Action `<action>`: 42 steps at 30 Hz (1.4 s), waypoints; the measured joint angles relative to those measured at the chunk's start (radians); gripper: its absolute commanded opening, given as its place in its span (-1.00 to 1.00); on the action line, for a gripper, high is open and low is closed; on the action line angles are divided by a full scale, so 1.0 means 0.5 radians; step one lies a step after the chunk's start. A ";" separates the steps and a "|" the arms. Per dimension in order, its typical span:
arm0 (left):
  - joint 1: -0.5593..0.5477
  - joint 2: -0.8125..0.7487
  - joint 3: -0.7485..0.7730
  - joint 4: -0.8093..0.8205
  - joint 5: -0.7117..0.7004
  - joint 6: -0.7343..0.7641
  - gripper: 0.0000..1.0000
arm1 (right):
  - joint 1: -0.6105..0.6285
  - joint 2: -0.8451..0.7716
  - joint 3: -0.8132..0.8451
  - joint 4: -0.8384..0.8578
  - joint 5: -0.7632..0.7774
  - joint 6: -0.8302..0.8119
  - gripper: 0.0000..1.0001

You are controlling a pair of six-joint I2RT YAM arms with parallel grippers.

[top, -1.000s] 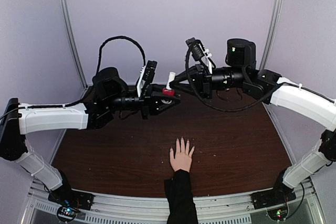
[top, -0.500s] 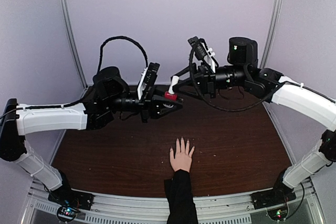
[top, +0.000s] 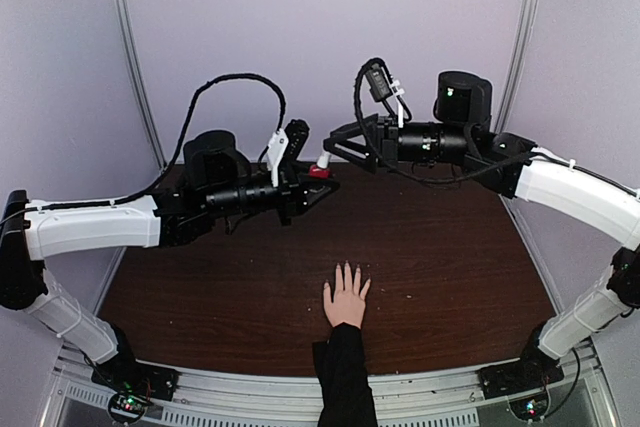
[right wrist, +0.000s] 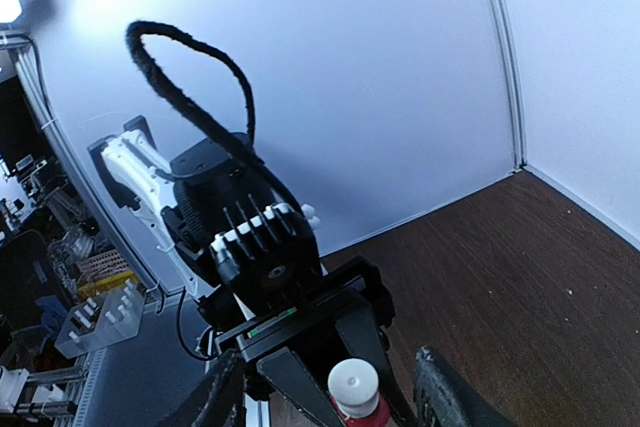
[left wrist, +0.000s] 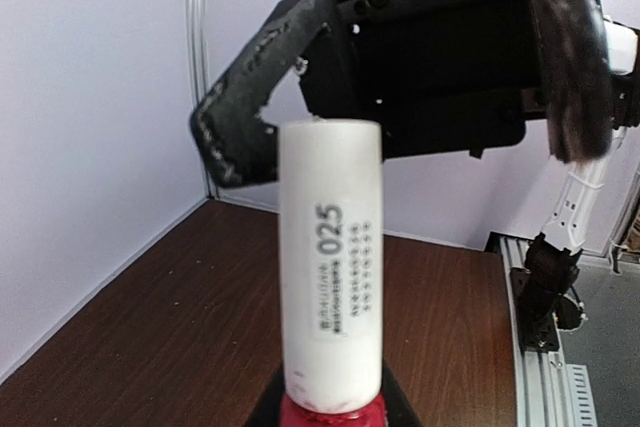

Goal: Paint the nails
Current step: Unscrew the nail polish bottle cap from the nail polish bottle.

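The left gripper (top: 320,179) is raised above the far part of the brown table (top: 450,247) and is clamped around the base of a small red bottle (top: 319,173), holding it upright with its long white cap (left wrist: 330,257) pointing up. The label on the cap reads 025. The right gripper (top: 335,144) reaches in from the opposite side and meets the bottle at cap height. Its 2 fingers (right wrist: 440,397) are spread wide, 1 on each side of the cap's round top (right wrist: 353,382), with a gap on both sides, so it has hold of nothing. In the left wrist view the same open jaws stand just behind and above the cap. Well apart from both grippers, at the near middle of the table, a pale human hand (top: 346,299) in a black sleeve (top: 343,377) lies flat, palm down, with its fingers pointing away from the arm bases. The nails (top: 346,267) are at the tips of those fingers, but they are too small to tell whether they are bare or painted.
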State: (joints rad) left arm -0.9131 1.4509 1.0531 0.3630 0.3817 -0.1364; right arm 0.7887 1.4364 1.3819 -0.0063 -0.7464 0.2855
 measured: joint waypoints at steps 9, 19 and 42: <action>-0.007 0.002 0.001 -0.072 -0.228 0.044 -1.00 | 0.017 0.095 0.002 -0.087 0.269 0.074 -0.21; -0.007 0.018 0.001 -0.085 -0.303 0.042 -1.00 | 0.028 0.135 0.014 -0.089 0.285 0.116 -0.99; -0.008 0.019 0.004 -0.087 -0.288 0.008 -0.54 | 0.028 0.126 0.082 -0.368 0.462 -0.071 -1.00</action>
State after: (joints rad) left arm -0.9173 1.4605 1.0550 0.3195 0.2375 -0.1322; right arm 0.8028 1.4994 1.4227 -0.1902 -0.5152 0.2501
